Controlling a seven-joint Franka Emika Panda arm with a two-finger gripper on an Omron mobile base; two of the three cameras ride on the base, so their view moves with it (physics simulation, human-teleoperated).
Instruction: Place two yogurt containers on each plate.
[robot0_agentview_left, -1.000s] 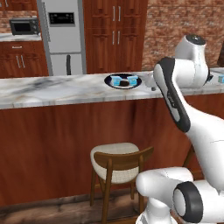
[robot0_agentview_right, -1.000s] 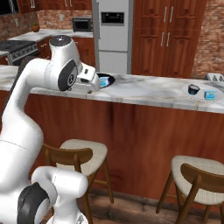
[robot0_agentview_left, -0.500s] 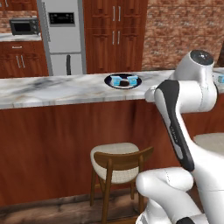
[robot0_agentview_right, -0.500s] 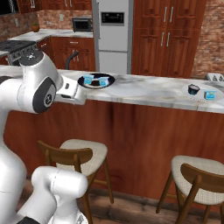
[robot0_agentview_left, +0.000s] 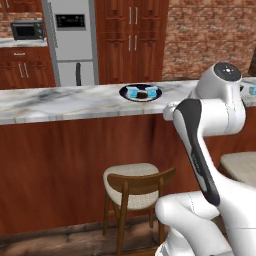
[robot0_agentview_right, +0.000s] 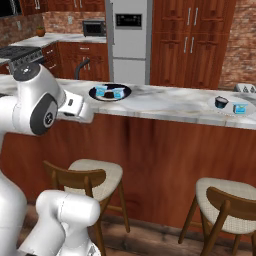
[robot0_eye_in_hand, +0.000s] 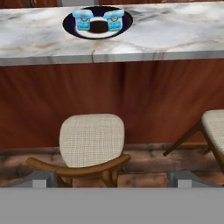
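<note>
Already, the dark navy plate (robot0_eye_in_hand: 97, 22) carries two yogurt containers (robot0_eye_in_hand: 83, 19), one either side of its dark centre, on the marble counter (robot0_eye_in_hand: 175, 35). Far along to the right, the pale plate (robot0_agentview_right: 227, 106) holds one yogurt container (robot0_agentview_right: 240, 108) beside a small black cup (robot0_agentview_right: 221, 102), so judge that plate one short. Your gripper (robot0_eye_in_hand: 111, 178) hangs low in front of the counter, jaws spread wide and holding nothing. The arm (robot0_agentview_left: 210, 115) is folded close to the counter edge; swing it up carelessly and you could clip the ledge or a stool (robot0_eye_in_hand: 89, 142). Any spare container is hard to find: the arm's bulk hides part of the counter's right side in the left base view.
</note>
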